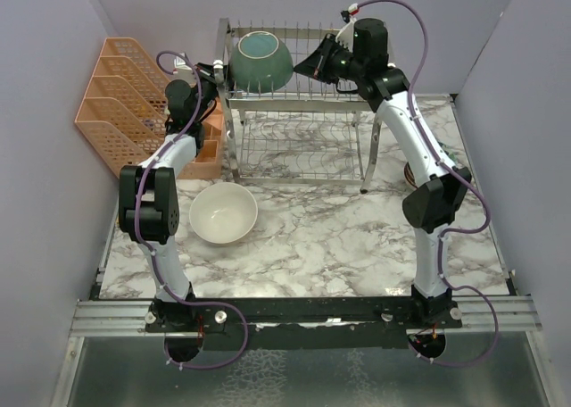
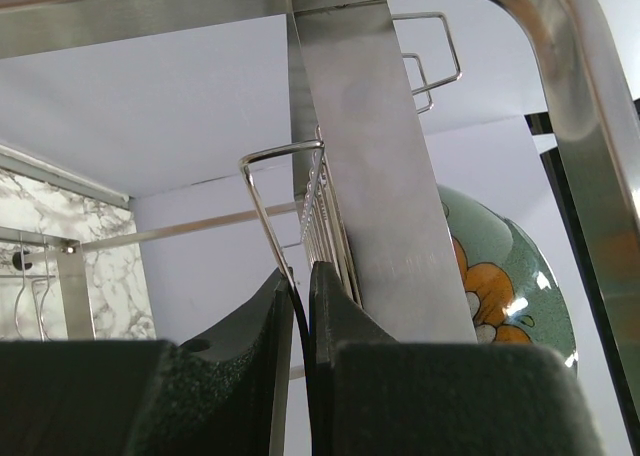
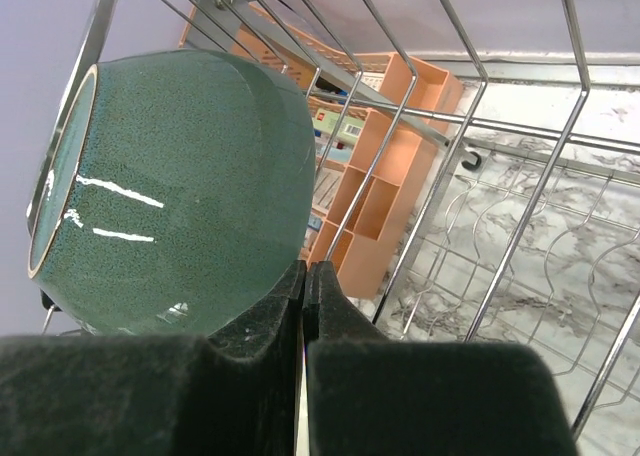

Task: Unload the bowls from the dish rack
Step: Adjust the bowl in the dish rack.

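A teal bowl is seen tipped on its side on the upper tier of the dish rack; in the right wrist view its lower part is hidden behind the jaws. A cream bowl is set upright on the tabletop, near the rack's front. The right jaws are closed on nothing, just beside the teal bowl's outer wall; contact cannot be made out. The left jaws are almost shut, most likely on something thin, at the rack's left end post. Behind that post a green surface with an orange motif is partly hidden; whether it is the teal bowl cannot be told.
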